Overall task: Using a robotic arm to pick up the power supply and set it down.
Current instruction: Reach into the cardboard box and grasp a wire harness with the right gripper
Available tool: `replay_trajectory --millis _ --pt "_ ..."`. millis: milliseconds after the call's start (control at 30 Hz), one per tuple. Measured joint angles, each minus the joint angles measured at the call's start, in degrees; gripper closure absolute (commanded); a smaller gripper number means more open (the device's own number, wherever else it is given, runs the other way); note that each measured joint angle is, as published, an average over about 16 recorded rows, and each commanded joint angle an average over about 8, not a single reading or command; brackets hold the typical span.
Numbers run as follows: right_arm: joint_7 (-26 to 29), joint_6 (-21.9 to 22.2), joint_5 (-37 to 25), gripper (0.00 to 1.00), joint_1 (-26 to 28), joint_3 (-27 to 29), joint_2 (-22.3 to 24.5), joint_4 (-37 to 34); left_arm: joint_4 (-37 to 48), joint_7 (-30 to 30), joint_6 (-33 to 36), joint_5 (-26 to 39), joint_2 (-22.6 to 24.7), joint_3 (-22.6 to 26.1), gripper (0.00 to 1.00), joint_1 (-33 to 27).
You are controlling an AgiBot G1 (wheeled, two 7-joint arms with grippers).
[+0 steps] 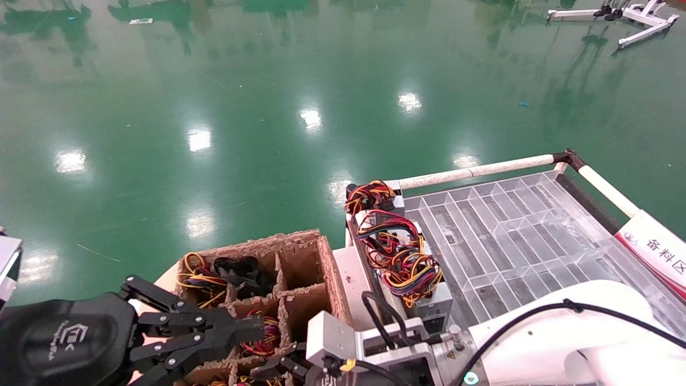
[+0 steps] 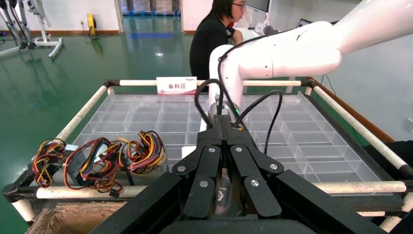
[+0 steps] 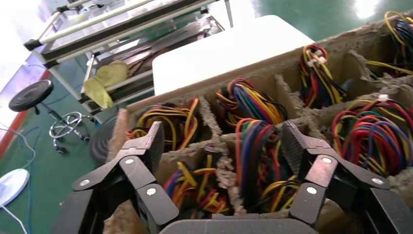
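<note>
A cardboard box [image 1: 328, 271] with divided cells holds several wire bundles. My right gripper [image 3: 221, 146], on the white robotic arm [image 1: 541, 332], hangs open just above these cells. Between its fingers [image 3: 150, 141] rises a bundle of red, purple, blue and yellow wires [image 3: 258, 156]. The power supply's metal body under that bundle is hidden by the cardboard walls. In the head view the right gripper [image 1: 278, 369] shows at the bottom edge, beside a mostly red bundle [image 1: 263, 333]. My left gripper [image 1: 256, 326] is shut and empty, parked low on the left over the box.
A clear divided tray [image 1: 509, 230] lies on a cart with white tube rails [image 1: 477, 171]. Three silver boxes with orange-yellow wires [image 1: 407, 268] stand along its left side. A red-and-white sign [image 1: 654, 246] is at its right edge. A person in black [image 2: 214, 34] sits behind the cart.
</note>
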Motion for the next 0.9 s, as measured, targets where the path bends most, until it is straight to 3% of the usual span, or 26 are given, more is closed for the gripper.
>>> replay_trajectory --millis 900 --pt "-7.3 -1.0 0.7 1.00 2.4 0.3 -4.2 -16.2 0.0 0.0 0.0 0.0 0.0 0.0 0.94 0.0"
